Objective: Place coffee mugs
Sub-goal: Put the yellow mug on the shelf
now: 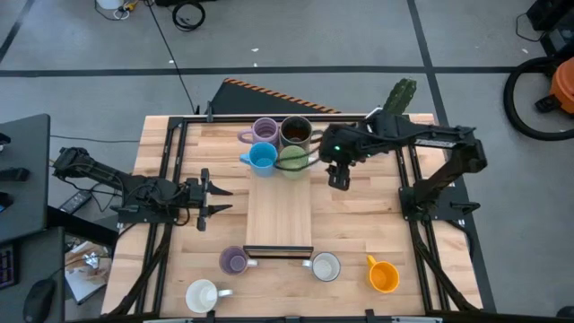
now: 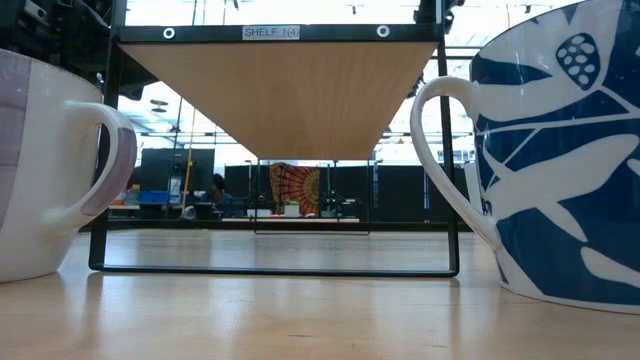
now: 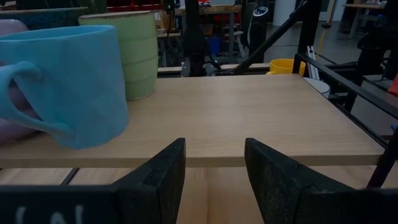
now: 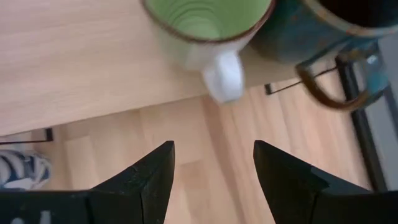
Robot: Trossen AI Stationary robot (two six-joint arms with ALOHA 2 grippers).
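Right end effector hangs empty beside the shelf board, its fingers spread wide with nothing between them; the green mug sits on the board's far end just beside it, handle turned to the right. Left end effector waits on the board's other side, fingers likewise apart and empty. On that far end, four mugs are grouped: a purple mug, the dark brown mug, the blue mug and the green. Four more remain on the tabletop past the board's near end: another purple mug, a white mug, the orange mug and a second white mug. Judgement: glazed ceramic, so rigid, moderately heavy, slippery and chip-prone; take each across the rim wall or at the handle, not around the full body, and set down gently. The right wrist view shows the green mug's white handle jutting past the board edge, which the high view barely resolves. The left wrist view shows how close the blue and green mugs stand. The low view shows part of the left end effector, two mugs close to the lens and the shelf's underside.
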